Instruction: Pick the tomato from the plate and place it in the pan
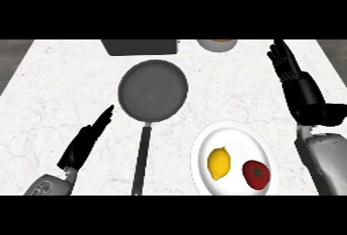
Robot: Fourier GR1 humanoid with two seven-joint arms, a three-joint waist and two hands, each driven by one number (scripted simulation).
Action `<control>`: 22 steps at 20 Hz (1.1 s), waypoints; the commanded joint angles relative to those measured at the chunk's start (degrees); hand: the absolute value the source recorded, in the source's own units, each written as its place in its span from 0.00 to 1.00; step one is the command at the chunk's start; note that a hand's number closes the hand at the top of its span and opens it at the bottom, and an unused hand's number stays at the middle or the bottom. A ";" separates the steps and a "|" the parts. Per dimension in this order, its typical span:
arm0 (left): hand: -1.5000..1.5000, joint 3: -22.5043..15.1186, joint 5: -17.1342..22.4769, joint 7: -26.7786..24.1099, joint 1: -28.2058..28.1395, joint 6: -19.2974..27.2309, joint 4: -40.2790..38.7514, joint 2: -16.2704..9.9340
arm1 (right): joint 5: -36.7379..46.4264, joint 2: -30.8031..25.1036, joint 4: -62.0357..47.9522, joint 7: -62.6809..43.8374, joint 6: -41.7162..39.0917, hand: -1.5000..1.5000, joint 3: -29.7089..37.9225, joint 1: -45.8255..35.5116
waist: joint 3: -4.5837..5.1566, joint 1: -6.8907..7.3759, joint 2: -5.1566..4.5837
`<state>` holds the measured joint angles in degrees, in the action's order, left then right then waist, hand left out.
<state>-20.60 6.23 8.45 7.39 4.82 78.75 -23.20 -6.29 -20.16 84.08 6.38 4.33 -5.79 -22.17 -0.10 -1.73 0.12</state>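
A red tomato (pixel 256 174) lies on the white plate (pixel 234 137) at the lower right, beside a yellow lemon (pixel 218 163). The dark pan (pixel 153 89) sits at the counter's middle, its long handle (pixel 141 158) pointing toward me. My right hand (pixel 287 64) is raised at the far right, well beyond the plate, fingers straight and holding nothing. My left hand (pixel 86 142) rests open at the lower left, fingers pointing up toward the pan, apart from it.
A dark square object (pixel 140 47) stands at the counter's back edge. A pale bowl (pixel 217 45) with something orange inside sits to its right. The marble counter (pixel 61 92) stretches between the pan and the left edge.
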 commanded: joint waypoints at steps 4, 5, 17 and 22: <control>0.50 8.63 -0.24 2.62 2.12 5.42 -1.90 -4.43 | -12.25 3.03 2.64 -2.88 -19.57 0.00 -8.61 0.62 | -0.05 4.29 -0.07; 0.50 10.43 -0.26 2.14 2.09 6.43 -3.91 -5.30 | -14.74 4.27 3.59 -2.54 -23.74 0.00 -11.35 1.60 | -0.04 4.70 -0.35; 0.50 18.21 2.68 4.61 -3.96 7.09 -1.46 -8.26 | -13.78 -6.41 6.18 12.45 -28.22 0.00 1.05 22.71 | 0.07 1.47 0.05; 0.50 18.31 1.68 3.75 0.71 6.12 -6.56 -6.69 | -9.98 -14.23 12.47 7.09 -30.29 0.00 3.47 19.01 | 0.14 1.18 -0.07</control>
<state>-3.13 7.81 12.06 6.03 12.40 74.20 -29.96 -19.67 -31.01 92.86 14.47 -24.31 -2.48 -3.04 0.00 -0.52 0.16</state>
